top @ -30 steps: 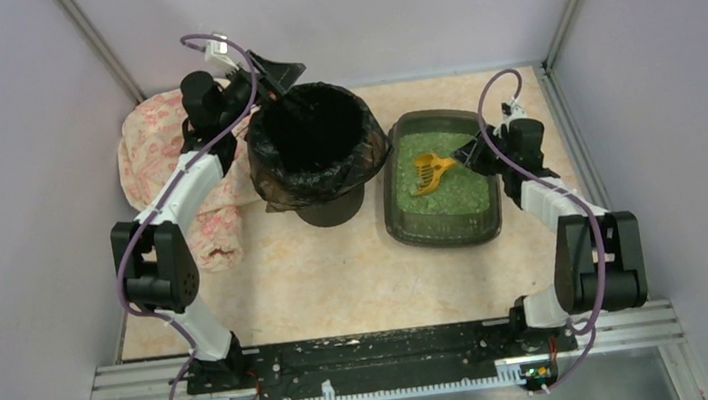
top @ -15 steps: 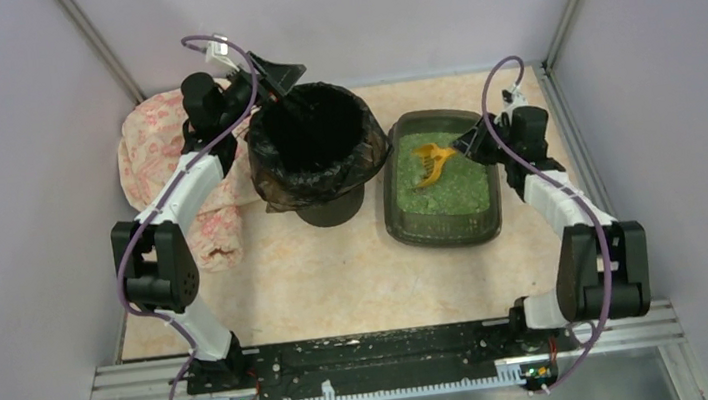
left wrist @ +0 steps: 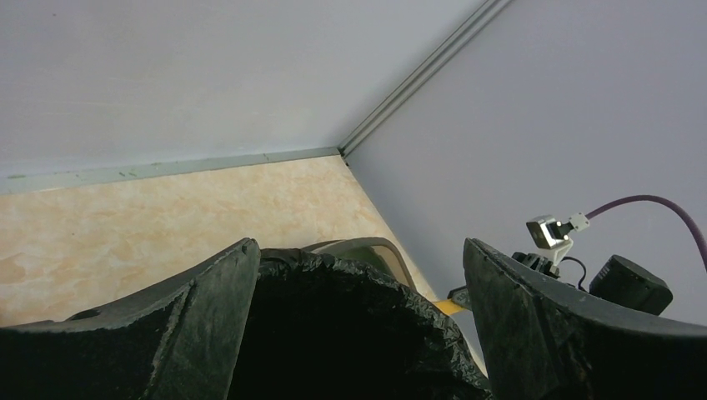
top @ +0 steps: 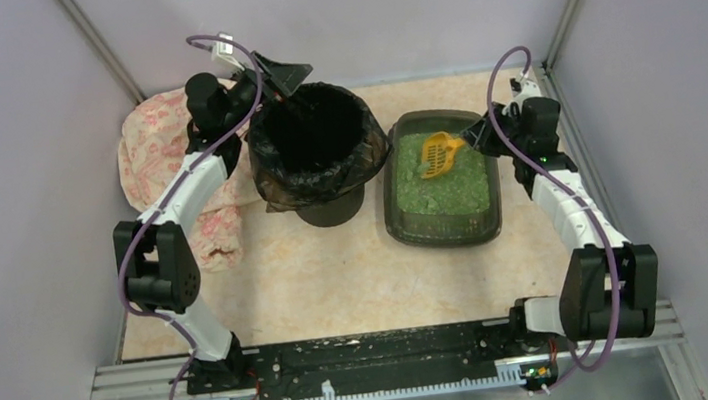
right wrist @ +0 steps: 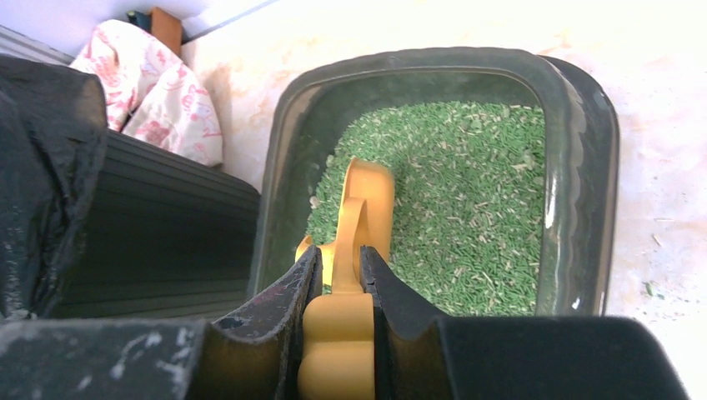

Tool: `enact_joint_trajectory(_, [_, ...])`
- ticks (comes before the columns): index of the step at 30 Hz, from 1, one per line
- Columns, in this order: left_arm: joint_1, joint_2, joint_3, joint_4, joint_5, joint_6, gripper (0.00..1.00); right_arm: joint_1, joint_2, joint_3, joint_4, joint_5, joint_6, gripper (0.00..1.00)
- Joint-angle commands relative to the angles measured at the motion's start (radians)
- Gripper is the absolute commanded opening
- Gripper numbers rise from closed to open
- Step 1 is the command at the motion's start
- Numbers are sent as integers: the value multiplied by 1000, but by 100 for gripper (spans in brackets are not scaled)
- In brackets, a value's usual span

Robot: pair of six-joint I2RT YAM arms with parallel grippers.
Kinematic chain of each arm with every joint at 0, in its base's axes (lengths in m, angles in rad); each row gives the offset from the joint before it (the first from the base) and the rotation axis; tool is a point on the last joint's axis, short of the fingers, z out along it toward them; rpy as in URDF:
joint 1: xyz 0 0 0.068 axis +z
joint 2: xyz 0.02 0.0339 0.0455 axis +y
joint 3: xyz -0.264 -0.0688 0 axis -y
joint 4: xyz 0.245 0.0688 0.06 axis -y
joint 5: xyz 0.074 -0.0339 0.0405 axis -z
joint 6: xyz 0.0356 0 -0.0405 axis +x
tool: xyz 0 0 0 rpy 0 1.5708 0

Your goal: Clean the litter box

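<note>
The litter box (top: 394, 217) is a dark grey-green tray of green granules, right of the bin; its rim also shows in the right wrist view (right wrist: 584, 125). My right gripper (top: 473, 136) is shut on the handle of the yellow slotted scoop (top: 437, 154), whose head hangs over the far left part of the granules. In the right wrist view the gripper (right wrist: 340, 265) clamps the scoop (right wrist: 360, 210). My left gripper (top: 284, 79) is open at the far rim of the black-bagged bin (top: 315, 144), its jaws straddling the bin's rim (left wrist: 367, 275).
A pink floral cloth (top: 154, 142) lies at the back left behind the left arm. The enclosure walls and corner posts stand close behind both grippers. The bin stands right beside the litter box's left wall.
My right gripper has pulled back and up toward the far right, lifting the scoop from the middle of the granules to the tray's far part. The left arm has barely moved.
</note>
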Motion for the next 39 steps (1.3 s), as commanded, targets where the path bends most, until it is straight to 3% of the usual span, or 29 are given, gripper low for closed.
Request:
enact_joint_trajectory(1, [-5,11,21,31,19,-3,97,-13,-14,7,0,29,-55,0])
enact_joint_trajectory(17, [-6,7,10,24,18,6,97,-36,20,-38,-12,13,-61,0])
enact_joint_trajectory(29, [-7,22,20,25,18,0,97,-36,-13,93,-38,-38,-9,0])
enact_joint_trajectory(39, [-8,19,15,33,12,-5,97,-16,40,74,-9,-58,0,0])
